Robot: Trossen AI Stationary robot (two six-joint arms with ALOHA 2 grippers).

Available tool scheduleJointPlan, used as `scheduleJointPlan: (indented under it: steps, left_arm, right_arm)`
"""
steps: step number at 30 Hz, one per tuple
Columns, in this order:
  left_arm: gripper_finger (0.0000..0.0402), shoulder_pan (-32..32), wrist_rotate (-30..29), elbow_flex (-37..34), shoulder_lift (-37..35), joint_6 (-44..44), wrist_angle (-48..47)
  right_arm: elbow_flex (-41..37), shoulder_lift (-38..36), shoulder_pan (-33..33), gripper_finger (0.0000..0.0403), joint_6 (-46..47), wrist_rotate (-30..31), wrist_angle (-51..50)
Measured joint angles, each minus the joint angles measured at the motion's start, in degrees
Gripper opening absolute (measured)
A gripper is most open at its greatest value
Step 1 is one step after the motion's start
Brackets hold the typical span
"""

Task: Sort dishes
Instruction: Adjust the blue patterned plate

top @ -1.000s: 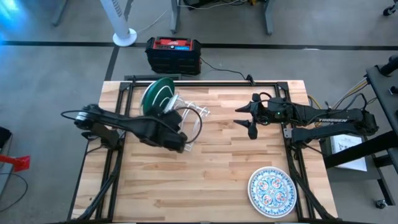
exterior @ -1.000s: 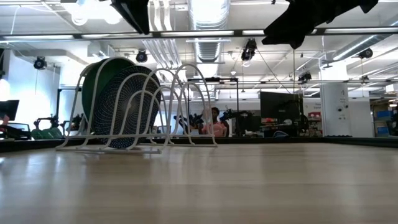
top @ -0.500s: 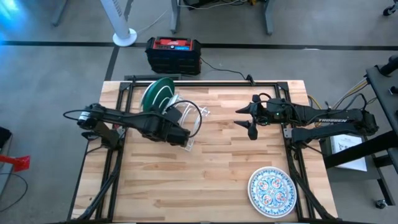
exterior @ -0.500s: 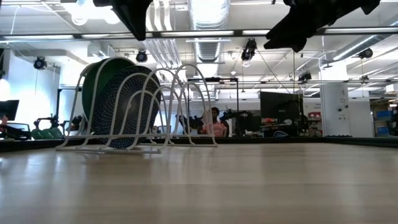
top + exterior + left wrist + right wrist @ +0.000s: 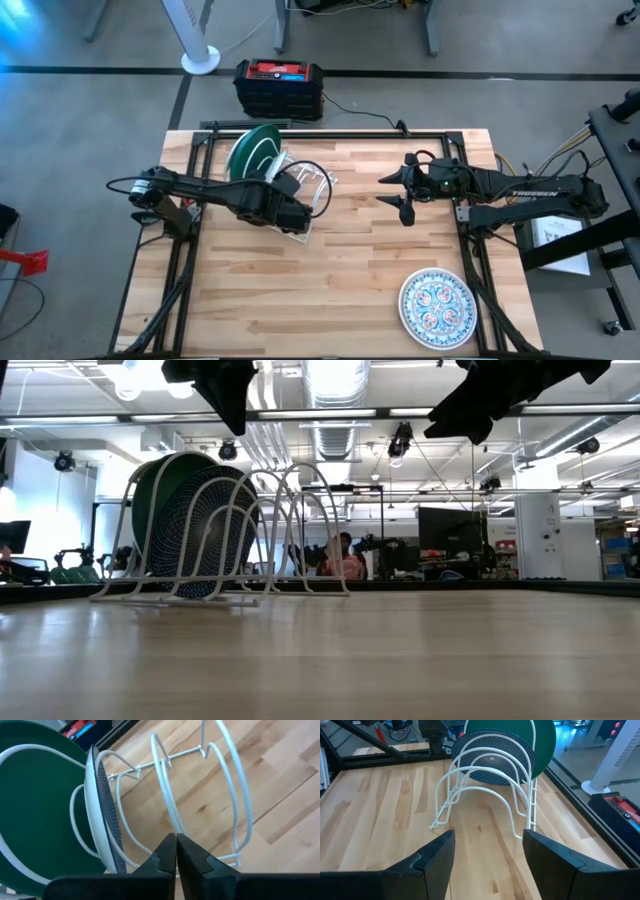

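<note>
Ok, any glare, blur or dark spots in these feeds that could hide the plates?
Low view: bright ceiling lights leave the arms as black silhouettes, though the green plate and teal plate in the rack read clearly. Left wrist view: the left end effector looks sharp. High view: evenly lit, floral plate sharp; slight blue glow at the top-left corner.

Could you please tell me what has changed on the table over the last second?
The left gripper has turned and lowered slightly over the wire rack, and its fingers have closed on nothing. The right gripper stayed open in place. The green plate and dark teal-blue plate remain racked; the floral plate stayed flat on the table.
</note>
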Motion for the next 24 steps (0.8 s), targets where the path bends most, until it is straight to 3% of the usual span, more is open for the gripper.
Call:
scheduleJointPlan:
  steps: [16, 24]
  left_arm:
    - [0.0, 4.43, -3.98, -3.08, 0.03, -0.11, 0.38]
    - [0.0, 6.22, -3.03, -3.39, 0.03, 1.6, -0.44]
  right_arm:
    - [0.0, 0.0, 0.0, 0.0221, 0.31, 0.0, 0.02]
    - [0.0, 0.0, 0.0, 0.0222, 0.28, 0.02, 0.02]
